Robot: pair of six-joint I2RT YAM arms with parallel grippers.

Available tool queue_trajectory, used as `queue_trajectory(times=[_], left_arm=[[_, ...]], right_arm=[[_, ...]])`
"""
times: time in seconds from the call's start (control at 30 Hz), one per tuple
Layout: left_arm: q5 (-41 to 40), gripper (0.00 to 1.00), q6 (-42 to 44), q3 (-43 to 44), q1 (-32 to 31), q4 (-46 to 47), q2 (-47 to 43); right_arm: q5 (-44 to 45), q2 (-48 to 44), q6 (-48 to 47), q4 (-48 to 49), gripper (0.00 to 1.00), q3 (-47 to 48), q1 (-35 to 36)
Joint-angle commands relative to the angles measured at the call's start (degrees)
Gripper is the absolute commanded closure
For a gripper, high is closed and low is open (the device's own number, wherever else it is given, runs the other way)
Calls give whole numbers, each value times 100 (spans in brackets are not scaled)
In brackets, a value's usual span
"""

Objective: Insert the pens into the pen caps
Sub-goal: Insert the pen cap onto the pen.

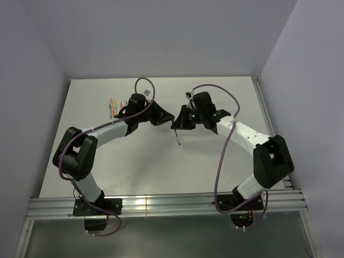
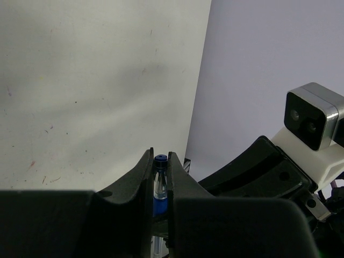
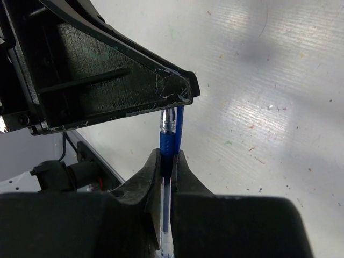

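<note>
Robot lab test cell: plain pale lilac wall panels (image 1: 161,37) beyond and either side of left claw (image 1: 165,118) and right claw (image 1: 178,124), scuffed white tabletop (image 1: 161,172) below, silver slotted aluminium rails (image 1: 172,207) nearer, looping purple cables (image 1: 219,172).

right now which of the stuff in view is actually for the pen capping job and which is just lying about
For the job:
- blue pen in the right hand
- blue cap, as it looks, in the left hand

Just there:
- loose pens lying back left
- purple cables
- metal rail at the near edge
</note>
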Motion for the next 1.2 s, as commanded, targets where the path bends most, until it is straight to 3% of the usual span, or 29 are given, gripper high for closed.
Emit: queue_trajectory(times=[0.0, 0.1, 0.47, 0.7, 0.93, 1.17], left_arm=[[190, 100, 200, -21, -85, 395, -420], [50, 100, 287, -293, -120, 1035, -798], [-671, 100, 1245, -654, -700, 1915, -2029], [-618, 100, 1667, -988, -1016, 2725, -2600], [-206, 100, 1993, -1235, -1157, 3489, -3102], [321, 100, 2186, -1165, -1219, 3665, -3383]], right_arm=[[292, -224, -147, 470, 100, -91, -15], [512, -602, -235, 847, 100, -249, -15], [706, -1753, -420, 2087, 100, -671, -15], [767, -2509, -560, 2738, 100, -848, -15], [162, -2923, -316, 3396, 100, -900, -32], [-384, -3222, -86, 3591, 100, -716, -32]])
